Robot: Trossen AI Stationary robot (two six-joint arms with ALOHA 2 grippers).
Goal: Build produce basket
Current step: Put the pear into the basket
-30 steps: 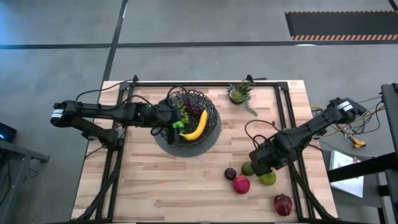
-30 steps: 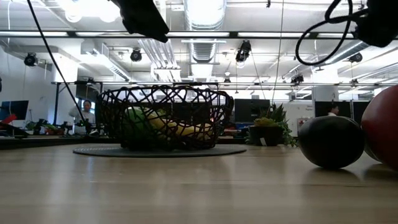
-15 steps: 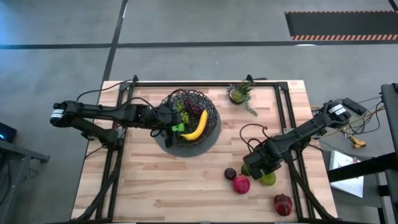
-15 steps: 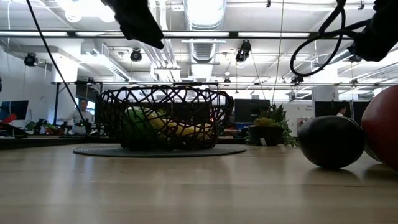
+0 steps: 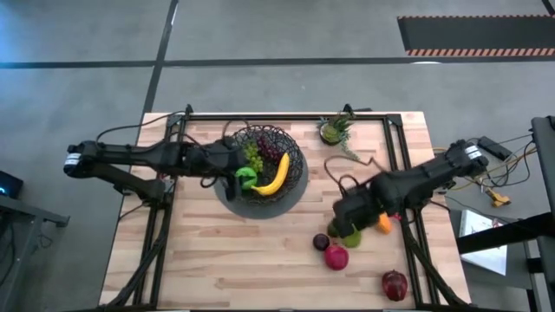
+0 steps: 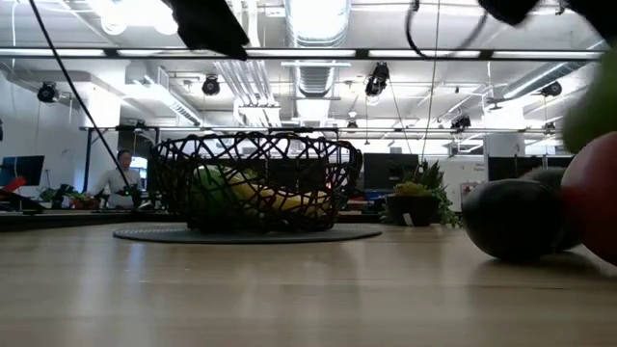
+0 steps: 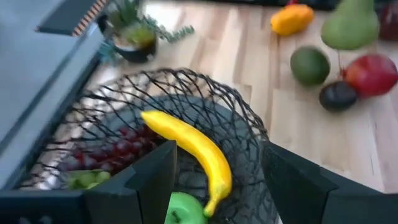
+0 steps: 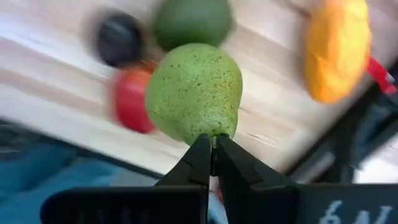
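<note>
Red apple point(image 6: 596, 198) cut by the low view's edge — grapes point(image 7: 118, 151) blurred behind basket point(image 7: 242, 118) wire

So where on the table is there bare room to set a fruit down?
Bare wood runs along the near edge left of the red apple, and between the basket and the right gripper. Crowded: the near-right cluster of plum, red apple, pomegranate and orange piece.

The counter point(image 5: 260, 260) is showing pale, matt wood planks — the basket point(image 7: 205, 106) is looking like thin black woven wire. The pear point(image 8: 194, 90) is appearing speckled, slightly rough; the banana point(image 7: 189, 149) smooth, glossy.
</note>
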